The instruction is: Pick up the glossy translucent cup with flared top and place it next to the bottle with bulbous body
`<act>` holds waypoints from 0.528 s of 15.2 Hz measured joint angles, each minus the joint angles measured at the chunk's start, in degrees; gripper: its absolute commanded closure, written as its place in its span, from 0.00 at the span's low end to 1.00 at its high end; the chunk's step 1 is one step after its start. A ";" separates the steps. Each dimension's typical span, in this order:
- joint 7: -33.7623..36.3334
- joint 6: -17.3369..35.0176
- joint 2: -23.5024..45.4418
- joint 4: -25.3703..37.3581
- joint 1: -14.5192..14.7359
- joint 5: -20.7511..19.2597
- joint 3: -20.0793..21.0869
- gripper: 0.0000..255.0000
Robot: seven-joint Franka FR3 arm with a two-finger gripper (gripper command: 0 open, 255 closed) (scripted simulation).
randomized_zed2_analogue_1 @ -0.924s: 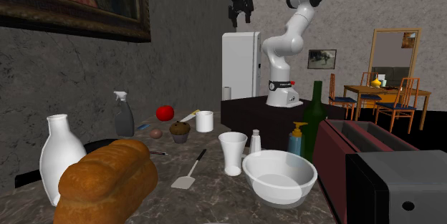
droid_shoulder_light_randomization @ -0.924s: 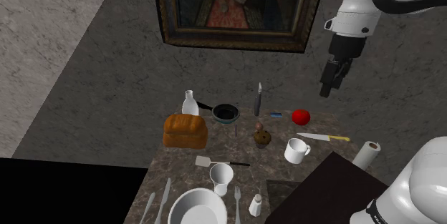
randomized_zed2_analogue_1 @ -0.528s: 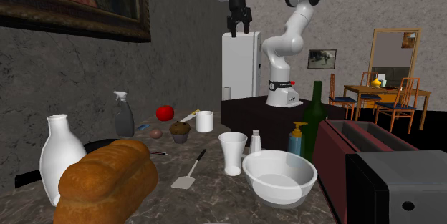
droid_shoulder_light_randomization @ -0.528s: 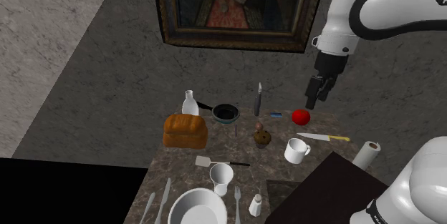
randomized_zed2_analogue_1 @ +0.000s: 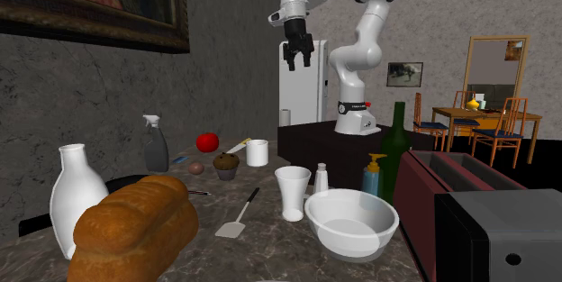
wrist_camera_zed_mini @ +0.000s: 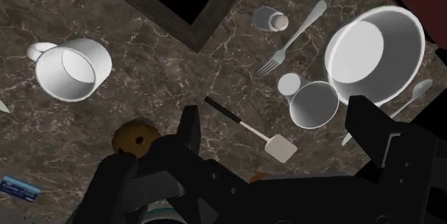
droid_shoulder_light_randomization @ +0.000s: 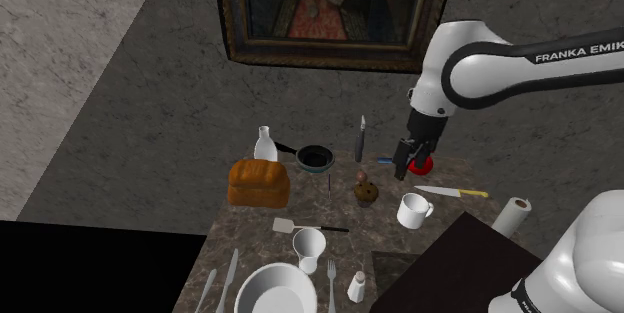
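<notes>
The translucent white cup with a flared rim stands upright near the marble table's front, beside a white bowl. It also shows as the cup and the cup. The white bottle with a bulbous body stands at the table's far end behind a bread loaf; nearest in the second exterior view, the bottle. My gripper hangs open and empty high in the air above the table, far from the cup. Its fingers stand wide apart; the gripper points down.
On the table lie a black pan, a spray bottle, a muffin, a white mug, a knife, a spatula, a fork and a shaker. A toaster and a green bottle stand at the second exterior view's right.
The arm has swung down and toward the shoulder view's left, bringing the gripper lower but still high above the table. The fingers stayed open. Nothing on the table moved.
</notes>
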 measured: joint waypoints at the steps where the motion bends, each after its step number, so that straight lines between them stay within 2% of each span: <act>1: 0.22 2.33 1.33 -0.89 0.32 0.76 0.37 0.00; 8: 0.80 19.15 16.08 -1.66 2.75 6.33 2.67 0.00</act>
